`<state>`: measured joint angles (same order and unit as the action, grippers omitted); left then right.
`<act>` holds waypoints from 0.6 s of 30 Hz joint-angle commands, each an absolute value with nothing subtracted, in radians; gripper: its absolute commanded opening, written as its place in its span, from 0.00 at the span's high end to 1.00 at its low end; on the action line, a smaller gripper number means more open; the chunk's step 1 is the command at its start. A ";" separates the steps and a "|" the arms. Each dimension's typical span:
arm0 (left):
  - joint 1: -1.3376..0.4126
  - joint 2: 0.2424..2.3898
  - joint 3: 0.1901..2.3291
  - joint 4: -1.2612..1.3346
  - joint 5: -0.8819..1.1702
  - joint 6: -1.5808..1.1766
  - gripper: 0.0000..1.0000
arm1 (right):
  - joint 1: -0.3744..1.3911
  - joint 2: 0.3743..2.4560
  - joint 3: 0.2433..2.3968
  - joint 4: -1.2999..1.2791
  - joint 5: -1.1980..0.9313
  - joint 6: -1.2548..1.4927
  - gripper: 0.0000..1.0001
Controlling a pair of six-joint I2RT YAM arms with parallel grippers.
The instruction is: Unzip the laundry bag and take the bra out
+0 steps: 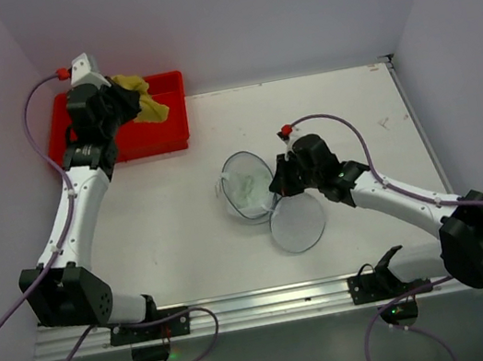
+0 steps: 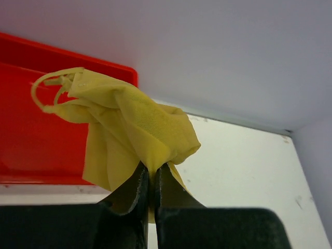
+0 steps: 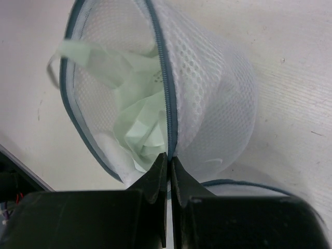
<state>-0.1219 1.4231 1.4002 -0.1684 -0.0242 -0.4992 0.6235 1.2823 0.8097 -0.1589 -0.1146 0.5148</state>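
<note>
The right gripper (image 3: 169, 158) pinches the zipper rim of the open laundry bag (image 3: 218, 104) mid-table (a pale green garment (image 3: 137, 122) inside); the left gripper (image 2: 152, 170) clamps a yellow garment (image 2: 135, 124) over the red tray (image 2: 31, 135).

From above, the left arm's wrist covers the left part of the red tray (image 1: 171, 139), and the left gripper (image 1: 135, 96) has its fingertips lost behind the yellow garment (image 1: 154, 110). The left wrist view cuts the tray off at its left edge. In the right wrist view the laundry bag (image 3: 218, 93) runs past the top edge, the pale green garment (image 3: 140, 129) inside is too crumpled to identify, and the right gripper (image 3: 169, 163) hides most of the bag's lid (image 3: 244, 182).
</note>
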 commanded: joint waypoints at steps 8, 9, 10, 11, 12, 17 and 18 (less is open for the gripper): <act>-0.103 1.387 1.438 -0.239 0.031 -0.511 1.00 | 0.626 1.299 0.841 -0.126 -0.178 0.489 1.00; -0.094 1.431 1.462 -0.289 0.000 -0.509 1.00 | 0.624 1.295 0.838 -0.120 -0.178 0.492 1.00; -0.074 1.477 1.510 -0.323 -0.076 -0.508 1.00 | 0.624 1.290 0.831 -0.118 -0.176 0.494 1.00; -0.065 1.500 1.531 -0.330 -0.104 -0.505 1.00 | 0.624 1.289 0.828 -0.118 -0.176 0.494 1.00; -0.057 1.525 1.548 -0.339 -0.132 -0.503 1.00 | 0.626 1.287 0.827 -0.120 -0.176 0.494 1.00; 0.041 1.679 1.661 -0.353 -0.224 -0.505 1.00 | 0.626 1.278 0.816 -0.121 -0.179 0.489 1.00; 0.054 1.727 1.672 -0.345 -0.230 -0.506 1.00 | 0.626 1.278 0.815 -0.123 -0.176 0.485 1.00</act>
